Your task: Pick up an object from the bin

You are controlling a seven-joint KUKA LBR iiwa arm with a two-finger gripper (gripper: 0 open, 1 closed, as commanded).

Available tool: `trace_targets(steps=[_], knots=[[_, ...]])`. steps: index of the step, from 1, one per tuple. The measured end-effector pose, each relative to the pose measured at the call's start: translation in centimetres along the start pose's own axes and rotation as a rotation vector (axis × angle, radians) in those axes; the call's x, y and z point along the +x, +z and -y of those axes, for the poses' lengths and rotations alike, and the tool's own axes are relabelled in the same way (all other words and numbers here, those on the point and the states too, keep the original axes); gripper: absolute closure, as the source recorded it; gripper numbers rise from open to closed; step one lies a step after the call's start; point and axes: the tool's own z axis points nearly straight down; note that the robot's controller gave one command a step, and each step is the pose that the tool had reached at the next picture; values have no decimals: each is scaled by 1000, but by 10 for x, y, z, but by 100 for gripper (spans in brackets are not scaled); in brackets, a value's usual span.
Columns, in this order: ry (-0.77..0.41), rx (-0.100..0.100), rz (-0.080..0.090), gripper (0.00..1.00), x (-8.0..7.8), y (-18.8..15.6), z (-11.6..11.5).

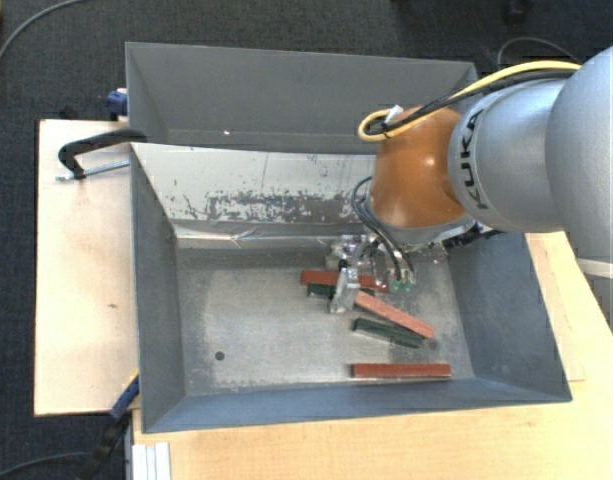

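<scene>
Pincer is low at the red-brown bar; closure cannot be determined. Risk: an off-centre grip would let the bar pivot and drop.

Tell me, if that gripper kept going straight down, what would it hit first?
Probably the red-brown stick lying right under the gripper, near the middle of the bin, though depth is hard to judge.

Red stick partly hidden behind hand; arm cut off at right edge.
</scene>
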Motion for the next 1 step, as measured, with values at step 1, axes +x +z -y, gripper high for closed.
trace_targets(steps=[1], knots=[[-38, -1, 12, 100, -13, -148, -38]])
